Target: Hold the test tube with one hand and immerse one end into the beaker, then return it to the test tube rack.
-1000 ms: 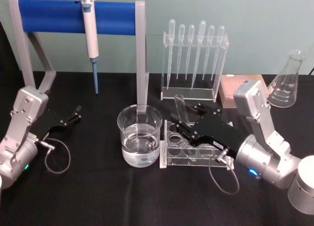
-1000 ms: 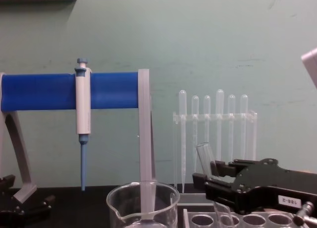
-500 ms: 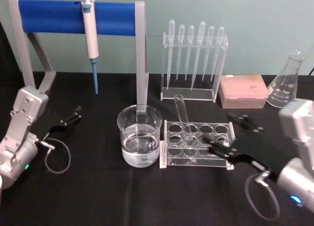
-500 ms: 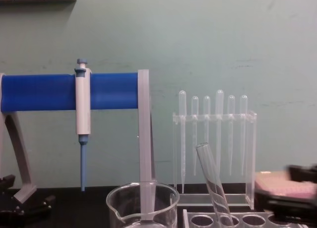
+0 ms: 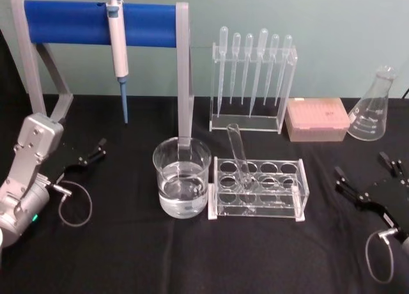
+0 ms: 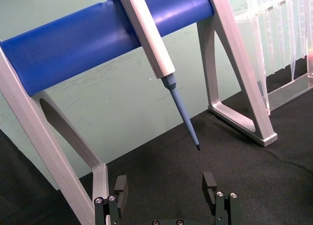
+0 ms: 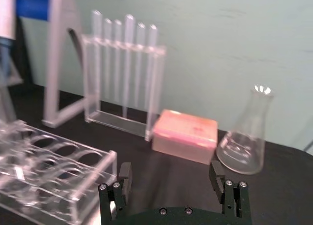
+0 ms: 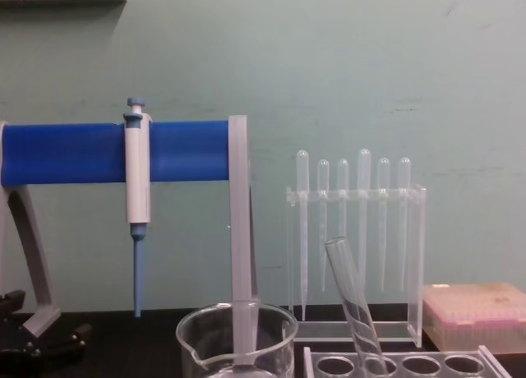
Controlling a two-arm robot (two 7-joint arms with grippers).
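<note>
The left arm is a silver-grey boxy link on a rounded cylindrical wrist with a small green light, and a thin grey cable with a metal plug loops out beside it to the black left claw [image 5: 97, 149]. In the left wrist view that claw shows two black, blocky fingers [image 6: 120, 190] standing apart, each fastened to a dark base by small silver screws. The right claw [image 5: 369, 179] is likewise black with slim fingers set apart, a grey cable looped below it, and in the right wrist view its fingers [image 7: 124, 179] sit on screw-studded black mounts.
</note>
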